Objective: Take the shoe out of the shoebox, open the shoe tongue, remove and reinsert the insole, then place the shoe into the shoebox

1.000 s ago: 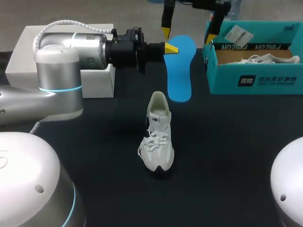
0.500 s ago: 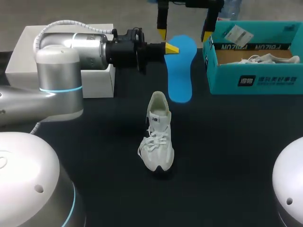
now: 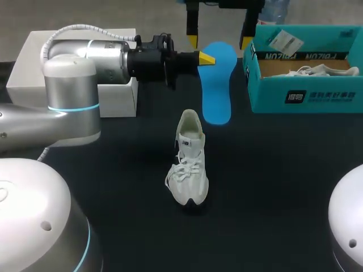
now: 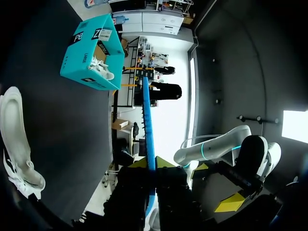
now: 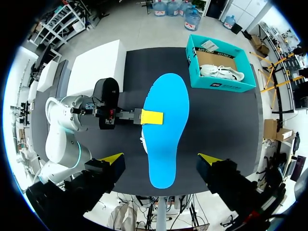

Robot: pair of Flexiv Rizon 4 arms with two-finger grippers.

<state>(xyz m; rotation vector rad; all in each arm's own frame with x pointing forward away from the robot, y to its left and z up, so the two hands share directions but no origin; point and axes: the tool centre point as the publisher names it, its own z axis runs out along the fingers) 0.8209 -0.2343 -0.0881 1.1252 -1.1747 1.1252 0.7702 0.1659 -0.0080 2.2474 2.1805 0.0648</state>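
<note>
A blue insole (image 3: 215,85) is held flat above the black table, with my left gripper (image 3: 205,58) shut on its side edge near the far end. In the left wrist view the insole (image 4: 148,125) shows edge-on as a thin blue line between the closed fingers of my left gripper (image 4: 151,166). My right gripper (image 3: 219,42) stands open above, its yellow tips either side of the insole's far end without touching it. From the right wrist, the insole (image 5: 166,127) faces flat between the wide fingers of the right gripper (image 5: 161,159). The white shoe (image 3: 190,164) stands upright mid-table.
The teal shoebox (image 3: 300,96) sits open at the back right with another white shoe (image 3: 317,71) inside. A white box (image 3: 113,96) stands at the back left, behind my left arm. The shoebox (image 5: 219,84) and white box (image 5: 94,67) flank the insole.
My right gripper has shifted a little to the left above the insole's far end. The left gripper, insole and shoe have stayed put.
</note>
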